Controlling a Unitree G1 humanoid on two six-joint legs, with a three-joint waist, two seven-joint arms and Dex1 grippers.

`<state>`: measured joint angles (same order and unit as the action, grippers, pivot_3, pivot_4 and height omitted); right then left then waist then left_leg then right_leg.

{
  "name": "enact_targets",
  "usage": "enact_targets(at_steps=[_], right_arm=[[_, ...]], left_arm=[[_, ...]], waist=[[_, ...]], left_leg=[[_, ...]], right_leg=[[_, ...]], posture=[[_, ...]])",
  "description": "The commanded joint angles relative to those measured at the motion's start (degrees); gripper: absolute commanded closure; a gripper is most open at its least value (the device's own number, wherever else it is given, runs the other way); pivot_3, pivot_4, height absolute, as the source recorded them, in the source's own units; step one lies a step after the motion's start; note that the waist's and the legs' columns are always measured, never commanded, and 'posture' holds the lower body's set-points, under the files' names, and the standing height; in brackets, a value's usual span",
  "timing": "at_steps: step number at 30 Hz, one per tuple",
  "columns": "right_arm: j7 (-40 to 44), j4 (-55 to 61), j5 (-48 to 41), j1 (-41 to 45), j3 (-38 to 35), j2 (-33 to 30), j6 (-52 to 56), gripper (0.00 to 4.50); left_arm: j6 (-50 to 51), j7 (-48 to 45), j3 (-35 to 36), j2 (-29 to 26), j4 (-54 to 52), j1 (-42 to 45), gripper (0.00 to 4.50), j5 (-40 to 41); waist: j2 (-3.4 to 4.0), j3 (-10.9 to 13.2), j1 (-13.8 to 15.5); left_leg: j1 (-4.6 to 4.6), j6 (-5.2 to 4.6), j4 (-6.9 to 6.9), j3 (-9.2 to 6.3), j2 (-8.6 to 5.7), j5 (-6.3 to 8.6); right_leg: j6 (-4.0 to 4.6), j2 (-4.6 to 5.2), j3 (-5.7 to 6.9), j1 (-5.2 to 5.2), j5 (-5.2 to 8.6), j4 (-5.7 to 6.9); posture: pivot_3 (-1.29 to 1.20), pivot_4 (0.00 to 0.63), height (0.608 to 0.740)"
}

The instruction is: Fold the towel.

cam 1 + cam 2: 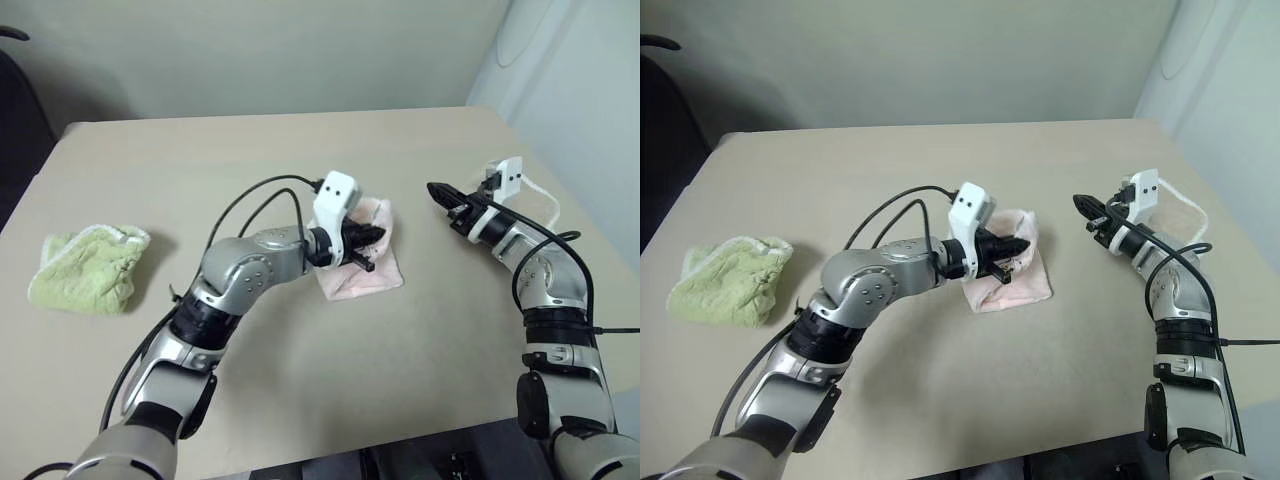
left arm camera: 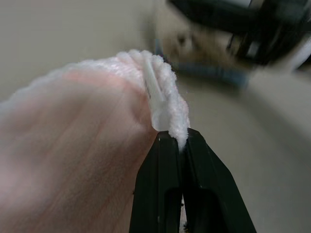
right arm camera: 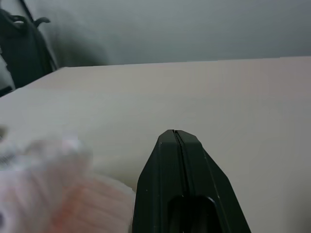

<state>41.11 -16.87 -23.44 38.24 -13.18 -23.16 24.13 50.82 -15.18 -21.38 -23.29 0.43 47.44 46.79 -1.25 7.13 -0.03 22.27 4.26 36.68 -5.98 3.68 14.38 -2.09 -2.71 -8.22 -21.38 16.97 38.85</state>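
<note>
The pale pink towel (image 1: 362, 278) lies bunched into a small folded shape at the middle of the table. My left gripper (image 1: 377, 236) reaches over it from the left and is shut on a white-trimmed edge of the towel (image 2: 167, 104), which it holds lifted above the rest of the cloth. My right gripper (image 1: 437, 190) hovers to the right of the towel, apart from it, its fingers (image 3: 176, 145) pressed together with nothing between them. In the right wrist view the pink towel (image 3: 58, 194) appears blurred beside the shut fingers.
A light green terry towel (image 1: 88, 268) lies crumpled near the table's left edge. The beige table (image 1: 300, 160) has bare surface behind and in front of the pink towel. A dark chair (image 1: 665, 130) stands past the far left corner, and a wall runs behind the table.
</note>
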Motion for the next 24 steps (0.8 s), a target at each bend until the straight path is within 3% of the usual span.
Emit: enact_targets(at_steps=[1,7,12,17,20,24], right_arm=[[-2.4,4.9,-1.8,-1.4,-2.1,0.0,-0.6,4.50],[-3.6,7.3,-2.4,-3.2,-1.4,0.2,0.0,4.50],[-2.8,6.2,-1.1,-2.2,1.2,-0.4,0.2,4.50],[1.8,7.3,0.3,-2.1,6.4,-2.3,0.8,4.50],[4.7,8.6,0.3,-1.8,9.3,-3.2,1.7,4.50],[7.5,9.4,-0.1,0.0,12.3,-2.9,2.8,4.50]], left_arm=[[0.3,-6.6,-2.2,1.1,2.0,1.6,3.80,-5.5],[2.3,-12.0,0.1,3.5,2.2,-0.3,1.77,-8.2],[6.7,-11.3,9.7,5.8,-2.8,-3.3,0.05,-3.1],[8.4,-7.5,26.2,5.7,-8.4,-4.6,0.05,5.9],[5.0,-8.2,26.9,-0.1,-11.4,-7.6,0.63,0.0],[-3.8,-12.6,24.0,-4.6,-11.1,-11.7,2.13,-8.1]], waist=[[0.00,0.0,0.0],[0.00,0.0,0.1],[0.01,0.0,0.0],[0.01,0.0,-0.1],[0.02,0.0,-0.2],[0.01,0.0,-0.1]], left_leg=[[0.06,0.00,0.06,-0.01,-0.01,0.00],[0.30,-0.01,0.15,-0.03,0.02,0.00],[0.30,-0.04,0.18,-0.02,0.03,0.02],[0.32,-0.05,0.31,-0.02,0.05,0.01],[0.28,-0.07,0.36,-0.02,0.04,-0.02],[0.24,-0.08,0.36,-0.03,0.04,-0.01]], right_leg=[[-0.01,0.00,-0.01,-0.07,0.01,0.00],[-0.03,0.01,-0.04,-0.31,0.01,0.08],[-0.18,0.01,-0.07,-0.25,-0.08,0.13],[-0.29,-0.01,-0.07,-0.19,-0.24,0.18],[-0.31,-0.02,-0.08,-0.14,-0.28,0.17],[-0.31,-0.01,-0.09,-0.12,-0.28,0.15]], posture=[[0.00,0.150,0.740],[0.00,0.150,0.740],[0.00,0.150,0.740],[0.00,0.150,0.740],[0.00,0.150,0.740],[0.00,0.150,0.740]])
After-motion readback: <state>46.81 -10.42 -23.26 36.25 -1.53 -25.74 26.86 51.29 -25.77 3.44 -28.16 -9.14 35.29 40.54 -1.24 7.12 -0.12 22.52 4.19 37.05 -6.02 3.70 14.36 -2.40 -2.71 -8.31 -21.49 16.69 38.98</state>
